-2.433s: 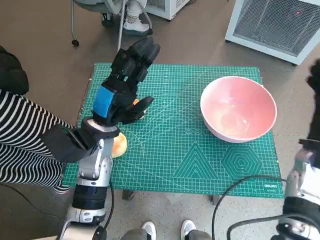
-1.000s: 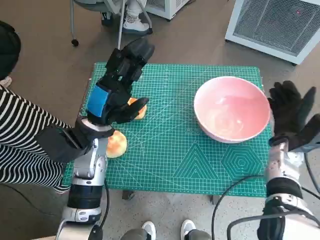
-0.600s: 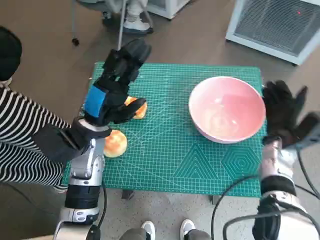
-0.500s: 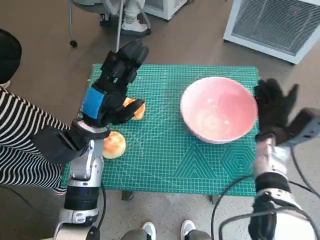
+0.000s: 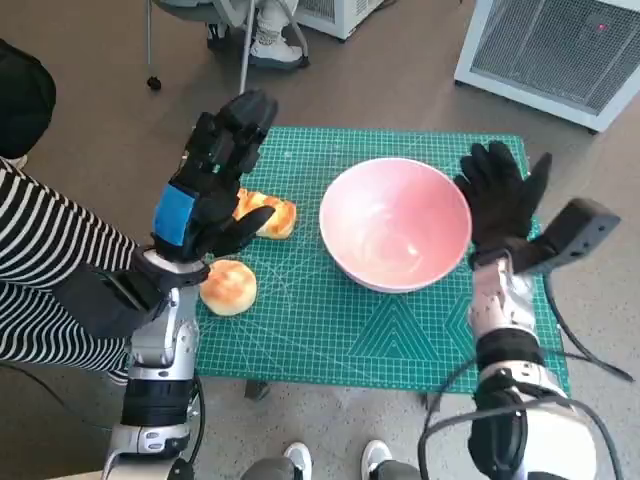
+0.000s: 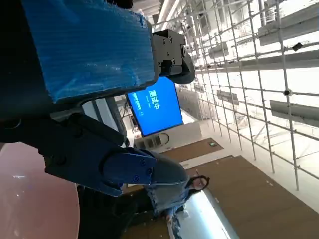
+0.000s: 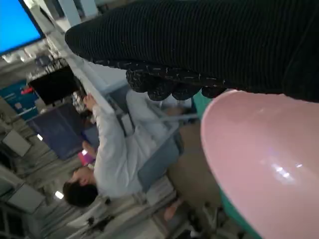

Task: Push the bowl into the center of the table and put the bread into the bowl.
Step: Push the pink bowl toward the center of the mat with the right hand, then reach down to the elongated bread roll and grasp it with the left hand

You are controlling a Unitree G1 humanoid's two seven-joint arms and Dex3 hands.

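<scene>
Your right robot hand [image 5: 500, 205], fingers spread and holding nothing, presses the bowl [image 5: 395, 222]. Your left robot hand [image 5: 208, 185], released, hovers beside two bread pieces [image 5: 265, 214].

A mat [image 5: 300, 330] covers the desk, and everything lies on it. The bowl [image 5: 395, 222] sits near the middle of the mat, a little toward the right side. The right hand [image 5: 500, 196] stands just right of the bowl, against its rim, fingers pointing to the far edge. Left of the bowl, apart from it, lie two pieces of bread: one [image 5: 266, 214] farther back, the other [image 5: 229, 287] nearer the front edge and a little more to the left. The left hand [image 5: 212, 180] hangs above the mat's left side, over the farther bread. A person [image 7: 112, 154] sits beyond the desk in the right wrist view.
</scene>
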